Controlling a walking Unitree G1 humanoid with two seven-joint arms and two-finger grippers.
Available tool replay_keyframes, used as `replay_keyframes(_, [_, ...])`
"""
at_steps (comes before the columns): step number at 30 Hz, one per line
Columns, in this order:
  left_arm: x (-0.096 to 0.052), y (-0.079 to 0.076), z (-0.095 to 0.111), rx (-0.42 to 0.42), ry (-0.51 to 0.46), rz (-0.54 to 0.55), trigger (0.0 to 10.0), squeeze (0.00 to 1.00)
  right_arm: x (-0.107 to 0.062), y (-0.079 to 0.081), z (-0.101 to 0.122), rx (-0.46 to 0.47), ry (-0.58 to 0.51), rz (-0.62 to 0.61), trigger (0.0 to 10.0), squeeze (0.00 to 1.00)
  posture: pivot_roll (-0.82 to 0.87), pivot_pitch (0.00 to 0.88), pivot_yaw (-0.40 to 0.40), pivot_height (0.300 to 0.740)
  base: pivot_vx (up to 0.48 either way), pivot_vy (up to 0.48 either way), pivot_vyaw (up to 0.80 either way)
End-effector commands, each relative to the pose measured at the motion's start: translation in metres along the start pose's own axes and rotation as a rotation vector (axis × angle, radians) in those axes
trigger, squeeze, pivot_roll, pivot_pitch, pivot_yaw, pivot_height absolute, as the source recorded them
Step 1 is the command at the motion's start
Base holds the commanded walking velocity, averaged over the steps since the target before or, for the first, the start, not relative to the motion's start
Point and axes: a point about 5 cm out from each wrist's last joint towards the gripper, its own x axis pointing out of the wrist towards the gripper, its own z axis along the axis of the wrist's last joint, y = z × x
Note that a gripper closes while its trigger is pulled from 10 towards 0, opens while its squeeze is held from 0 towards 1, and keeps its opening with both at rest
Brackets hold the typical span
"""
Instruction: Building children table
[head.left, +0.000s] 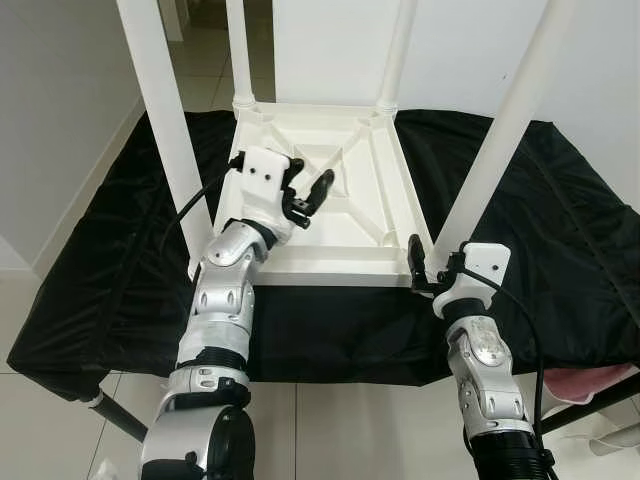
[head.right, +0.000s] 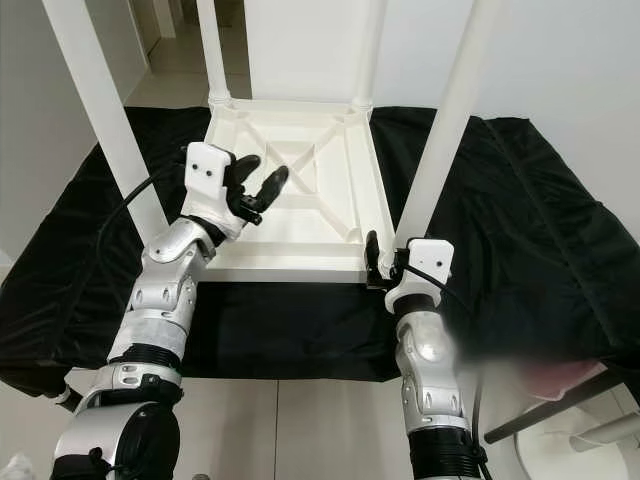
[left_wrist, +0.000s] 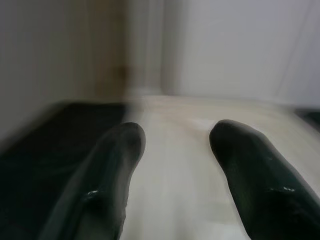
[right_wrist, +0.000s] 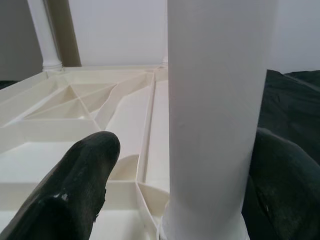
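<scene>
A white table (head.left: 330, 190) lies upside down on a black cloth (head.left: 120, 260) (four legs up). The right gripper (head.left: 428, 268) is open around the near right leg (head.left: 497, 140); the left gripper (head.left: 312, 190) hovers spread, holding nothing, above the underside.

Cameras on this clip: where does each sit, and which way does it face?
Left eye, right eye: on the head, looking down at the upturned white table on a black cloth; both silver arms show.
Left wrist: along the left gripper, jaws apart, over the blurred tabletop underside.
Right wrist: along the right gripper, jaws either side of the near right leg.
Shared: the table.
</scene>
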Motion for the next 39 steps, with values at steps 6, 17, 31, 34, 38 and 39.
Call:
replay_keyframes(6, [-0.005,0.000,-0.015,0.023,0.086,0.189,10.0,0.00,0.001,0.005,-0.002,0.011,0.001,0.032,10.0,0.00,-0.02,0.059,-0.008,0.740,0.000,0.000,0.00])
replay_keyframes(17, [-0.008,-0.034,-0.015,0.068,0.045,0.013,10.0,0.00,0.001,0.008,-0.003,0.027,0.004,0.051,10.0,0.00,-0.01,0.065,-0.009,0.740,0.000,0.000,0.00])
replay_keyframes(31, [0.001,0.008,-0.028,0.213,0.104,0.239,10.0,0.00,0.007,-0.008,-0.014,0.075,0.062,0.072,10.0,0.00,0.00,0.064,0.000,0.740,0.000,0.000,0.00])
replay_keyframes(34, [0.003,0.014,-0.028,0.225,0.102,0.262,10.0,0.00,0.011,-0.017,-0.013,0.068,0.062,0.056,10.0,0.00,0.00,0.064,0.000,0.740,0.000,0.000,0.00])
replay_keyframes(38, [0.003,0.028,-0.031,0.278,0.108,0.316,10.0,0.00,0.019,-0.033,-0.009,0.029,0.054,0.033,10.0,0.00,0.00,0.063,0.000,0.740,0.000,0.000,0.00])
replay_keyframes(39, [0.003,0.028,-0.031,0.278,0.108,0.316,10.0,0.00,0.019,-0.033,-0.009,0.029,0.054,0.033,10.0,0.00,0.00,0.063,0.000,0.740,0.000,0.000,0.00])
